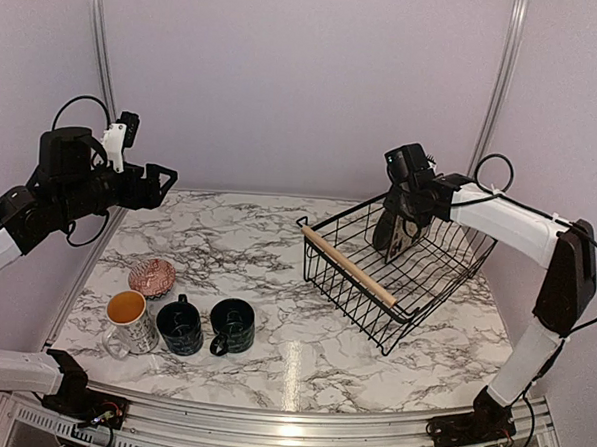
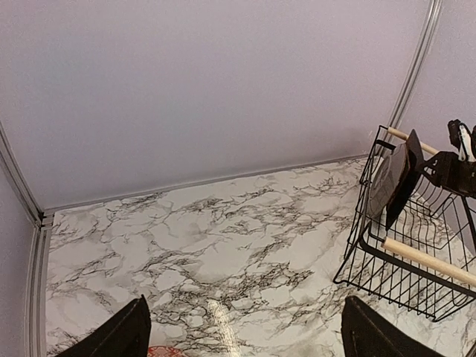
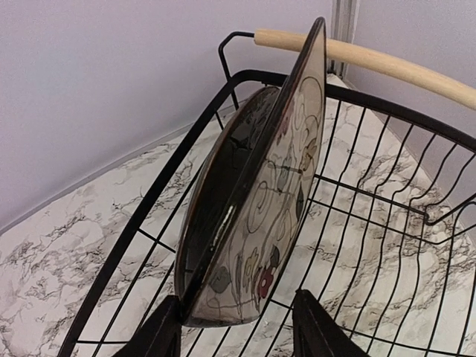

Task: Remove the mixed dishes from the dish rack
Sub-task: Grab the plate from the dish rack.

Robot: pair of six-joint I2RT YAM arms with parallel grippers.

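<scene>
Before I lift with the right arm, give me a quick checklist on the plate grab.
1. Square plate between the sides of the right gripper: ok, the fingers straddle its near edge.
2. Gripper shut on the plate: not ok, a gap shows beside one finger.
3. Plate standing on edge inside the dish rack: ok.
4. Left gripper away from the rack: ok, open, far to the left.
5. Mugs and bowl out of the lift path: ok, grouped at front left.
</scene>
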